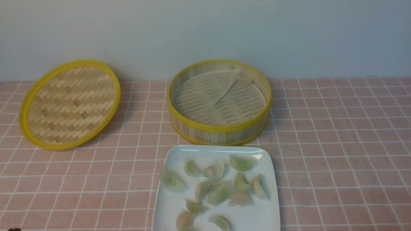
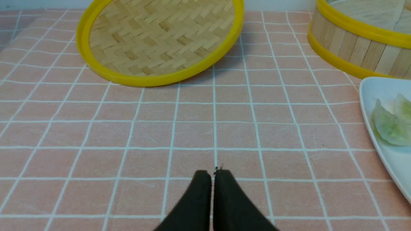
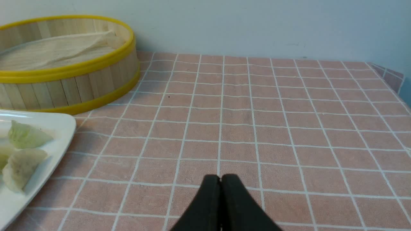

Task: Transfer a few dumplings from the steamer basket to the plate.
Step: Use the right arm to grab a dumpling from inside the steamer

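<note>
The steamer basket (image 1: 219, 128) stands at the table's middle back, holding only its pale liner sheets (image 1: 205, 93); no dumplings show inside it. The white plate (image 1: 170, 205) lies in front of it with several green and pinkish dumplings (image 1: 221, 192) on it. My left gripper (image 2: 212, 173) is shut and empty over bare cloth, left of the plate (image 2: 369, 96) and basket (image 2: 353, 48). My right gripper (image 3: 221, 177) is shut and empty over bare cloth, right of the plate (image 3: 61, 128) and basket (image 3: 80, 86). Neither gripper shows in the front view.
The flat herringbone-woven lid (image 1: 69, 104) with a yellow rim leans at the back left, also in the left wrist view (image 2: 157, 41). A pink checked cloth (image 1: 337, 144) covers the table. A pale wall (image 1: 205, 32) stands behind. The table's right edge (image 3: 398, 83) shows.
</note>
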